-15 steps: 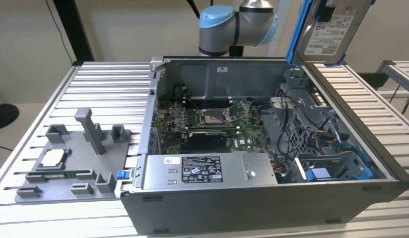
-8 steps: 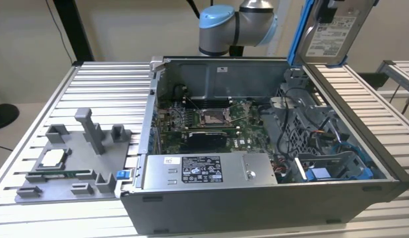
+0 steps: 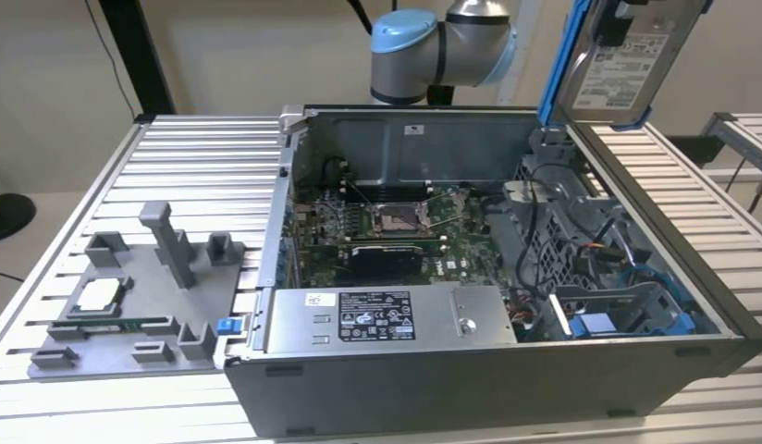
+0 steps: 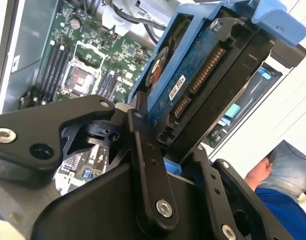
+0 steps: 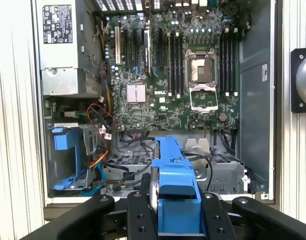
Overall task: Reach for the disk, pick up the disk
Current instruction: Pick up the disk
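The pincer (image 4: 165,150) pinches the disk (image 3: 628,55), lifted clear above the case rim (image 3: 653,199).

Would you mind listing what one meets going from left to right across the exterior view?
Grey tray with the small chip → power-supply box in the open computer case → the disk held aloft.

The disk (image 3: 628,55) showed a silver-grey body, a white printed label and a blue bracket rail; in the second wrist view its underside (image 4: 203,75) was a blue circuit board. The gripper (image 4: 165,165) was black. The motherboard (image 5: 178,80) was green. The computer case (image 3: 480,388) was dark grey. The tray (image 3: 134,296) was grey.
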### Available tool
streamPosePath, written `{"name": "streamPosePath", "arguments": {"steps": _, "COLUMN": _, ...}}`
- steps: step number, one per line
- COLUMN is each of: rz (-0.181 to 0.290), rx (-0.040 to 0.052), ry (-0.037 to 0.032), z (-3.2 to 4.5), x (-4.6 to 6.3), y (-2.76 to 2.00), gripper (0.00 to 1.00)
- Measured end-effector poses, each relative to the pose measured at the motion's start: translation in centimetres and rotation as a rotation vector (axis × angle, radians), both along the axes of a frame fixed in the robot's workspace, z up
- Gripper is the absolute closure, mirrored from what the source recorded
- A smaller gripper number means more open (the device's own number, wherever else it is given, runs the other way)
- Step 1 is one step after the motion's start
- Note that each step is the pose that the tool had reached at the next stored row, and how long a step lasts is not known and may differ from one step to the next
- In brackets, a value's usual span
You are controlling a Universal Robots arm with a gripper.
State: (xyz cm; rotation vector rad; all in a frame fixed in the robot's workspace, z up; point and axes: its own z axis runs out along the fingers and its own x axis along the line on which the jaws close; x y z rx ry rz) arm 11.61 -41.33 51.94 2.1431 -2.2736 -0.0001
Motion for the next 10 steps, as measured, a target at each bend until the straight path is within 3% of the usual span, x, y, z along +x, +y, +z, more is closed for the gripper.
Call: {"name": "streamPosePath", "arguments": {"steps": 10, "rz": 0.0, "rx": 0.0, "ry": 0.0001, "z": 0.0, "x": 0.03, "y": -1.08, "gripper": 1.0}}
